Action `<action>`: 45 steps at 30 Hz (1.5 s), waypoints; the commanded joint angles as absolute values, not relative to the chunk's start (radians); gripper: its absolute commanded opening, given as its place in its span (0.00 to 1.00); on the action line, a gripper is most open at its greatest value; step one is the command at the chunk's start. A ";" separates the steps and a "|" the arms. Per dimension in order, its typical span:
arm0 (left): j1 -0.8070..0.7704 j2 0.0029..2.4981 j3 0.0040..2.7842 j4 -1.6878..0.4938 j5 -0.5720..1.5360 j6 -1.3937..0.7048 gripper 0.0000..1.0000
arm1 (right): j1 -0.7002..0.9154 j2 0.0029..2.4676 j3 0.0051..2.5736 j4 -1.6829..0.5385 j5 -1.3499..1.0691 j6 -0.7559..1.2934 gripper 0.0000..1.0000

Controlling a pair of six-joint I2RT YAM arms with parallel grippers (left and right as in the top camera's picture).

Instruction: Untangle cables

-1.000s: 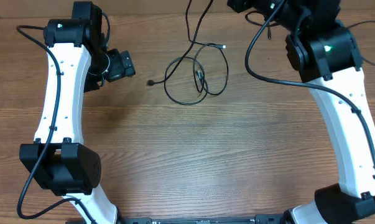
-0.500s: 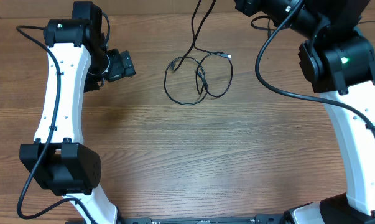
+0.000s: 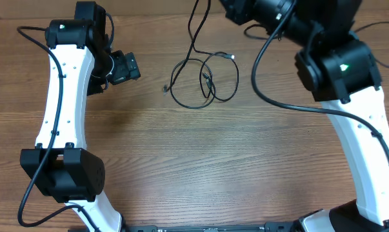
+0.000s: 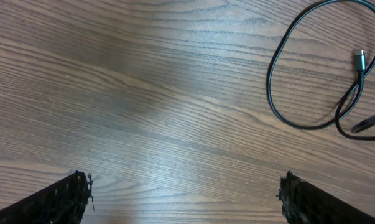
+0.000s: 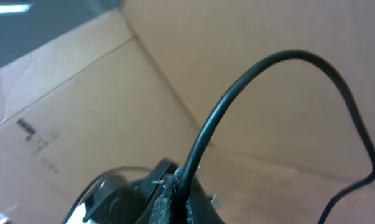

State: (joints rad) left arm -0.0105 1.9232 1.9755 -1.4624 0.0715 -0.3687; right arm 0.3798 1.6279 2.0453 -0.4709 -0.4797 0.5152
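The cables [image 3: 204,80] lie as tangled black loops at the back middle of the table, with a silver plug [image 3: 231,57] on the right and a loose end [image 3: 166,88] on the left. Two strands rise off the top edge. My right gripper [image 5: 178,193] is shut on this black cable [image 5: 237,93] and holds it up in the air; its arm [image 3: 278,13] reaches over the back edge. My left gripper [image 3: 126,67] is open and empty, left of the loops. In the left wrist view a loop [image 4: 280,106] and a plug [image 4: 360,59] lie ahead of the open gripper [image 4: 186,199].
The wooden table [image 3: 200,161] bears only the cables. Brown cardboard [image 5: 81,106] fills the background of the right wrist view. Thick black arm wires [image 3: 265,77] hang beside the right arm, near the loops.
My right arm swung right and then back left along the back edge with the cable held. The loops shifted slightly and the loose left end uncurled outward. The left arm has not moved.
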 commanded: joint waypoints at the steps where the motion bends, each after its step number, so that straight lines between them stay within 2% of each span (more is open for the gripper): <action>1: -0.008 1.924 1.982 -1.462 0.075 -0.389 1.00 | 0.317 1.577 2.164 -0.450 -0.389 0.475 0.04; 6: -0.008 1.924 1.982 -1.462 0.075 -0.389 0.99 | 0.221 1.548 2.239 -0.452 -0.382 0.458 0.04; 14: -0.008 1.924 1.982 -1.462 0.076 -0.390 1.00 | 0.210 1.562 2.239 -0.565 -0.317 0.417 0.04; 18: -0.008 1.924 1.982 -1.462 0.075 -0.389 1.00 | 0.263 1.577 2.239 -0.598 -0.459 0.417 0.04; 28: -0.008 1.924 1.982 -1.462 0.075 -0.390 1.00 | 0.442 1.580 2.239 -0.488 -0.453 0.410 0.04; 34: -0.008 1.924 1.982 -1.462 0.075 -0.389 1.00 | 0.423 1.581 2.239 -0.583 -0.190 0.352 0.04; 39: -0.008 1.924 1.982 -1.462 0.075 -0.389 1.00 | 0.383 1.581 2.239 -0.711 0.139 0.293 0.04; 45: -0.008 1.924 1.982 -1.462 0.075 -0.389 1.00 | 0.212 1.581 2.239 -0.826 0.492 0.279 0.04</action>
